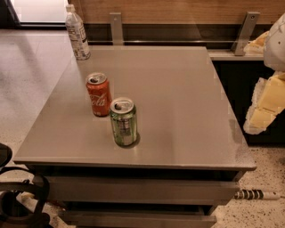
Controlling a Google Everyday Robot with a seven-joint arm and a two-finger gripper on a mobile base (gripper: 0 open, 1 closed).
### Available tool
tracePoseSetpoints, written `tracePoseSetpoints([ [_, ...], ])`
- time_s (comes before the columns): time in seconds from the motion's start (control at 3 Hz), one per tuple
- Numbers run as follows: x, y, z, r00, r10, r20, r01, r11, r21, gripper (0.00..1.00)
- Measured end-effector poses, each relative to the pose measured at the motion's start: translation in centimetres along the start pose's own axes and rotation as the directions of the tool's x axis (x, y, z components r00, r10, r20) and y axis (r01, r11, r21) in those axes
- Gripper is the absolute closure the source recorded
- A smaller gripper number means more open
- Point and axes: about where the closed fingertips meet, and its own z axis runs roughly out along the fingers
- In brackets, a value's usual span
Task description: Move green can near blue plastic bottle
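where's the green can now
The small green metal can stands front-left on the grey table beside the red cola can; the gripper hangs past the right edge.

You see an office-like room: a grey table (178, 111) on drawers (142, 189), speckled floor (31, 89), wood wall (178, 11); the gripper is in view.

The surface (178, 98) holds one green can (123, 122), one red cola can (98, 94) and one blue plastic bottle (77, 33); one gripper (265, 107) hangs at its right.
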Motion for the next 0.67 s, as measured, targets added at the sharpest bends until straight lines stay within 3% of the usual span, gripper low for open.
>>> tracePoseSetpoints([
  [0.33,-1.1,-0.2,1.2,0.985,0.018,0.171,-0.014,0.9997,-0.022,0.0],
  [0.67,-3.7,0.3,2.1,0.934,0.033,0.357,-0.012,0.9981,-0.061,0.0],
])
